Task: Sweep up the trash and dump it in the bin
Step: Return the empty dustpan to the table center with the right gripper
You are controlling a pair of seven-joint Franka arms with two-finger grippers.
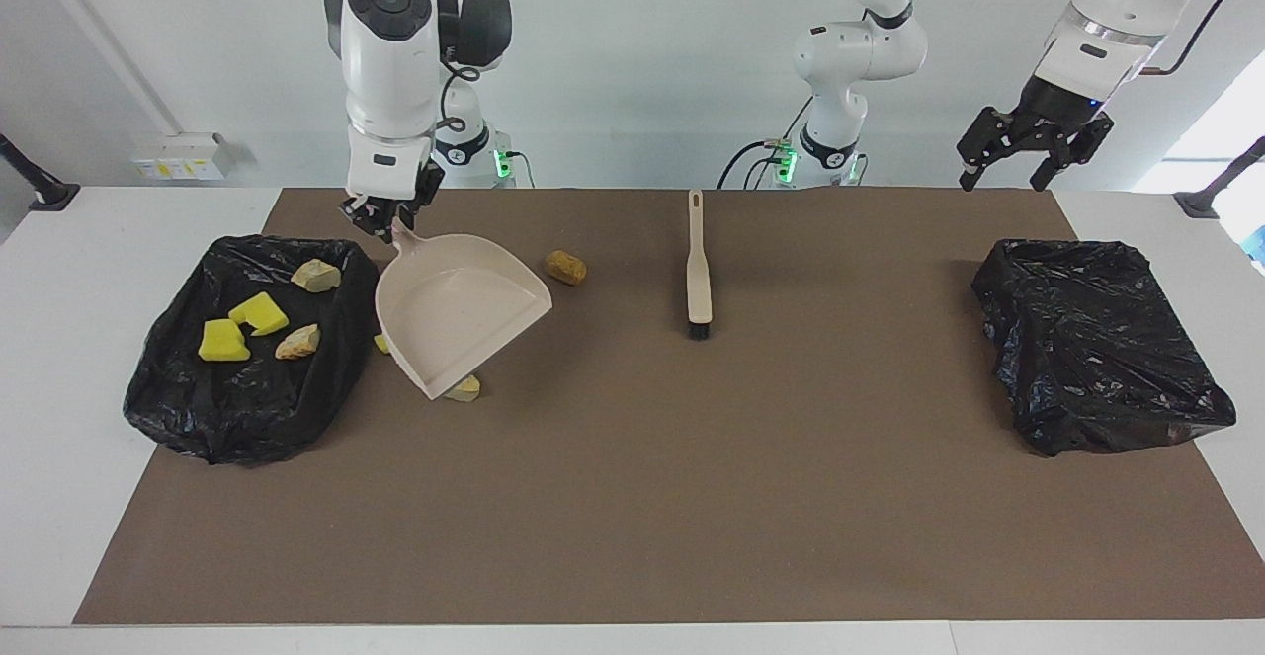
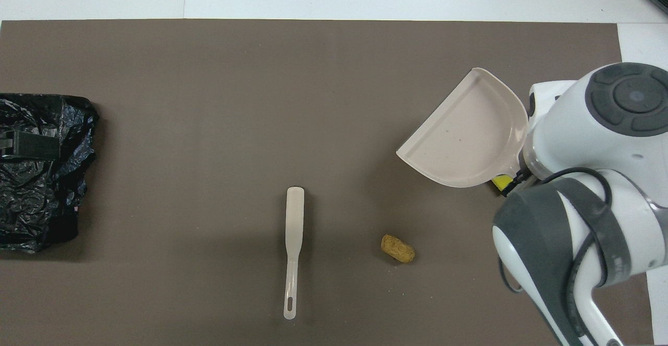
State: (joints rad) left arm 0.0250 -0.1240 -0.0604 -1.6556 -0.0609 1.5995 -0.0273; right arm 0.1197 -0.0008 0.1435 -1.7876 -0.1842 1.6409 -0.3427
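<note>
my right gripper (image 1: 387,217) is clenched on the handle of the dustpan (image 1: 463,309), holding it up in the air at the centre-left of the facing view, its open lip tipped toward the lower edge of the frame. my left gripper (image 1: 1028,146) hangs released at the upper right, over the table's edge above the black bag (image 1: 1097,344) there, and waits.

four pieces of trash (image 1: 259,311) already lie in the bin (image 1: 188,408) at the left of the frame. what matters next, i judge, is what sits under and around the pan: a beige chunk (image 1: 464,390) peeks out below its lip, a yellow bit (image 1: 379,343) shows at its bin-side edge, and the brown lump (image 1: 565,267) lies just past its upper right corner. the brush (image 1: 698,265) lies with its long axis running up and down the frame, bristles low, between my two grippers.
</note>
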